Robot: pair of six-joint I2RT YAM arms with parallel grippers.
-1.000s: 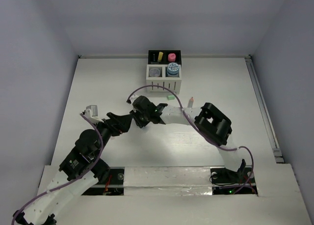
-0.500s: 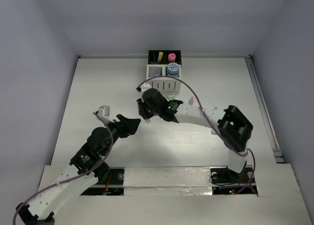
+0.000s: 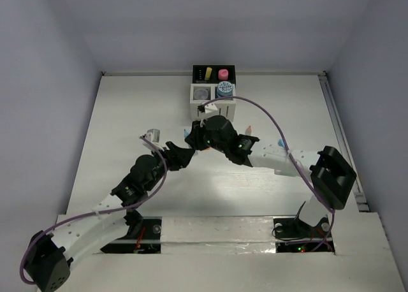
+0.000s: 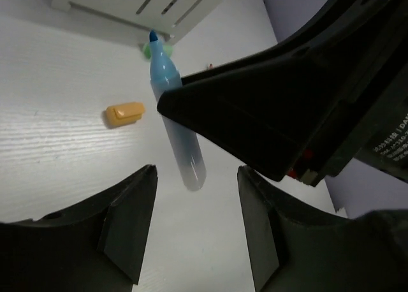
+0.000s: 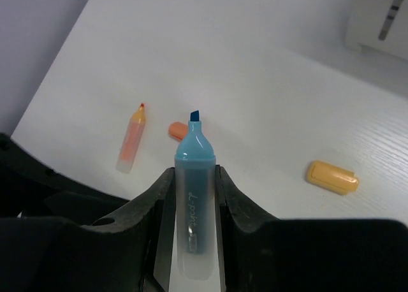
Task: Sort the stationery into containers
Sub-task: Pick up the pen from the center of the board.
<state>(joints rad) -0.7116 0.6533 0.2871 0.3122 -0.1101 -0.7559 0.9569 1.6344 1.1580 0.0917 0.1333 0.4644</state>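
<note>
My right gripper (image 5: 193, 177) is shut on a blue highlighter (image 5: 194, 196), uncapped, with its tip pointing away from the wrist. In the left wrist view the same blue highlighter (image 4: 175, 120) sticks out of the right gripper (image 4: 255, 113), above the table. My left gripper (image 4: 194, 222) is open and empty, and the highlighter's rear end is just ahead of its gap. From above, the two grippers, right (image 3: 193, 138) and left (image 3: 185, 155), meet mid-table in front of the containers (image 3: 213, 101). These hold a yellow stub (image 3: 208, 72), a pink stub (image 3: 223, 74) and a blue-white roll (image 3: 224, 88).
Loose on the table are an orange highlighter (image 5: 131, 141), a small orange cap (image 5: 177, 131) and a yellow-orange cap (image 5: 331, 177). A green cap (image 4: 155, 50) lies by the white slatted bin (image 4: 140, 2). The right arm's purple cable (image 3: 268, 116) arcs over the table.
The right gripper has shut on the blue highlighter and swung forward toward the containers. The left arm has followed to the right, and its jaws have narrowed.
</note>
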